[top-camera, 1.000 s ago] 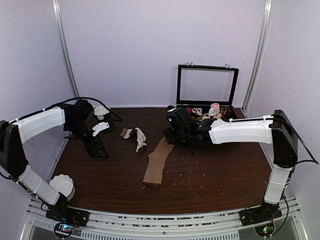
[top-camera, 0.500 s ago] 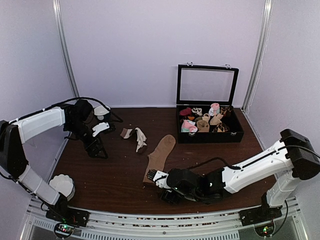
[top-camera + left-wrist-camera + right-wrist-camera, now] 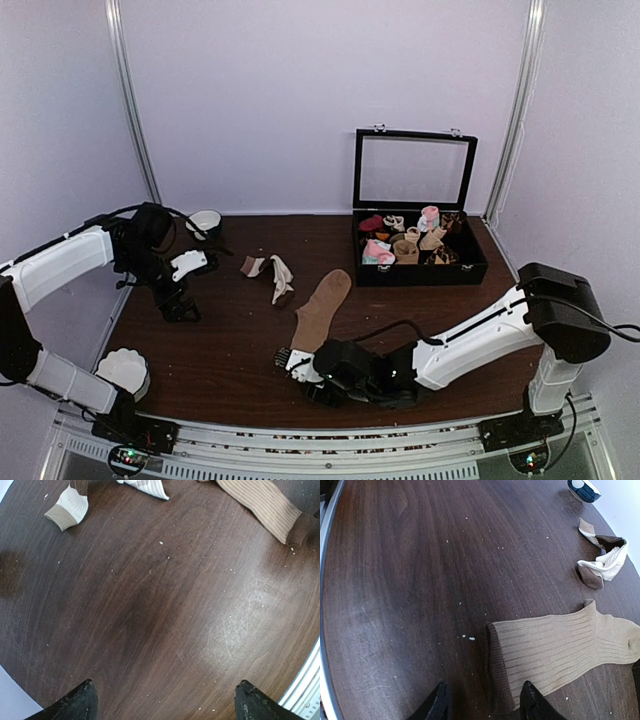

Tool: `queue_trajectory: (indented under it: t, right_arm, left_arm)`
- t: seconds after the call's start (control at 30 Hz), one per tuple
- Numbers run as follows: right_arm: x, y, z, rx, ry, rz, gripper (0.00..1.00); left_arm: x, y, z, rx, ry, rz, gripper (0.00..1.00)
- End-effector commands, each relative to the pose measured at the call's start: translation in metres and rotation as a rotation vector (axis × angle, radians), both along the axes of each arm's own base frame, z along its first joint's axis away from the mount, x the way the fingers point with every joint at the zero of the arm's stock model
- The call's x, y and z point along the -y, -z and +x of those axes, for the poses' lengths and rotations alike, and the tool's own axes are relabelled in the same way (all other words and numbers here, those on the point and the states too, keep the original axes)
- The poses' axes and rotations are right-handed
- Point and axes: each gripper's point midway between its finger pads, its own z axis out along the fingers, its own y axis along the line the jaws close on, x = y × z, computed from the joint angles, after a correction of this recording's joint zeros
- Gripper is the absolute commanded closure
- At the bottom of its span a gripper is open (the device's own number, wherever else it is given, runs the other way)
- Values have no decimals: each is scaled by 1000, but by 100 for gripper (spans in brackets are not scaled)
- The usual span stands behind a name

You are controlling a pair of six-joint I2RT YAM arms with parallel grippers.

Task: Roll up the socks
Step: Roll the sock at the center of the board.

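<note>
The dark wooden tabletop carried everything. The right arm lay low along the near edge, reaching toward the middle, and its wrist covered the near end of the flat sock in the view from above. The left arm bent in from the left edge. A black case stood open in the far right corner, lid upright, packed with small rolled bundles, well apart from both socks.

The flat sock, tan and ribbed, lay stretched from mid-tabletop toward the near edge. The right tool stood over its cuff end, fingers partly spread, one on bare wood beside the cuff and the other over the fabric; it had hold of nothing. The crumpled sock, brown and whitish, lay bunched just beyond the flat one, toward the far left, not touching it.

The left tool hung spread wide over bare wood near the left edge, gripping nothing, with both socks beyond its fingertips.

A white disc sat at the near left corner, and a small cup at the far left. Pale crumbs dotted the wood beside the cuff
</note>
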Motion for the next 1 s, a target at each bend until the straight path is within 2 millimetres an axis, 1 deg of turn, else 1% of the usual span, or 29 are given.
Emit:
queue_trajectory:
  t: [0.0, 0.1, 0.2, 0.27, 0.4, 0.47, 0.53, 0.6, 0.63, 0.73, 0.83, 0.9, 0.97]
  right_arm:
    - [-2, 3, 15, 11, -4, -2, 55]
    - [-1, 9, 21, 5, -10, -20, 60]
    - [-2, 16, 21, -2, -28, -46, 65]
    - [-2, 20, 18, -11, -44, -60, 68]
    - [1, 27, 14, -33, -52, -68, 73]
    - [2, 28, 13, -39, -51, -68, 78]
    - [2, 27, 14, -46, -42, -57, 88]
    - [0, 24, 16, -66, -29, -36, 97]
    - [0, 23, 17, -81, -24, -26, 100]
    - [0, 19, 25, -144, 10, 19, 100]
    - [0, 12, 32, -254, 48, 98, 100]
    - [-2, 6, 35, -349, 48, 157, 100]
    - [-4, 1, 40, -439, 58, 215, 100]
  left_arm:
    - [-7, 6, 1, -15, 0, 53, 2]
    - [-5, -1, 5, 12, -5, 38, 2]
    - [-3, -13, 10, 56, -5, 22, 2]
    - [-4, -14, 13, 62, -6, 27, 2]
    - [-1, -11, 12, 25, 4, 21, 2]
    - [4, -11, 11, 12, 14, -4, 2]
    - [11, -11, 8, 0, 31, -28, 2]
    - [21, -9, 1, -17, 69, -54, 2]
    - [26, -7, -5, -27, 98, -67, 2]
    - [44, -2, -27, -50, 215, -113, 2]
    - [59, 2, -47, -75, 326, -159, 2]
    - [69, 5, -53, -81, 378, -181, 2]
    - [80, 7, -55, -86, 419, -200, 2]
